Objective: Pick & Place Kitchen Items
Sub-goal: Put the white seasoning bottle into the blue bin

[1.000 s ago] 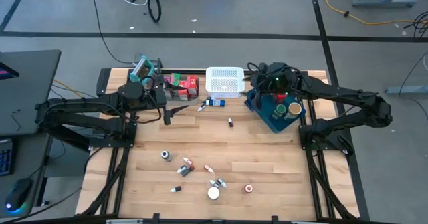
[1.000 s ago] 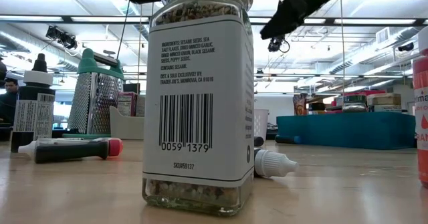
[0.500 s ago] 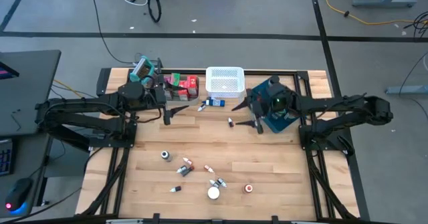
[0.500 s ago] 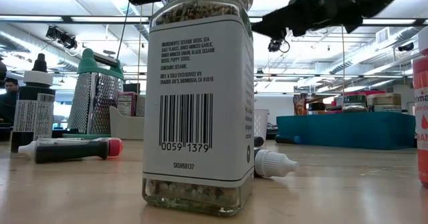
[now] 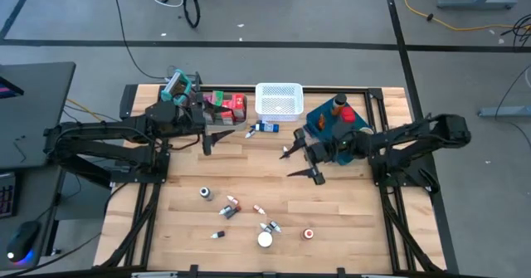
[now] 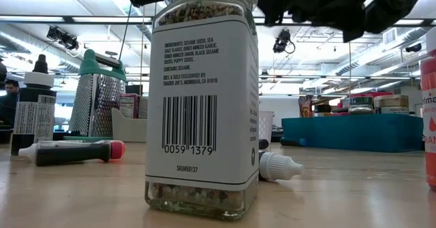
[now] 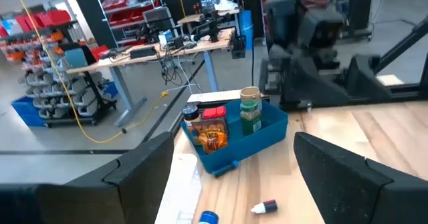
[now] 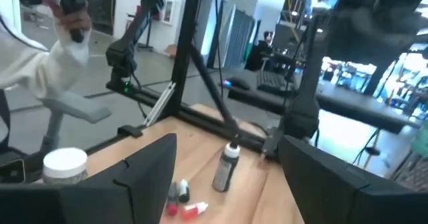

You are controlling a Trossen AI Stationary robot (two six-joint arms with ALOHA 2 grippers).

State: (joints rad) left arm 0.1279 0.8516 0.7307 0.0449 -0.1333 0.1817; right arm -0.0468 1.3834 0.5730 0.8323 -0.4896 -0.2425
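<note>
Just beside the blue plastic tray [image 5: 325,142], over bare wood near the table's middle, the right gripper [image 5: 303,163] hangs with its two dark fingers spread apart and nothing between them. From where I stand, it looks aimed toward the loose goods on the near half of the table. That tray holds a few jars and bottles, among them a red-capped one [image 5: 348,114], so part of the sorting seems done. At the far edge sit a white mesh basket [image 5: 278,99] and red and green cartons [image 5: 226,103]; a blue-labelled tube [image 5: 267,128] and a tiny dark bottle [image 5: 286,152] lie loose near them. Farther out, the left gripper [image 5: 213,137] waits beside the cartons, fingers wide, holding nothing. Plenty is left: a scatter of small bottles, tubes and a white-lidded round jar [image 5: 265,239] lies well apart toward the near edge.
</note>
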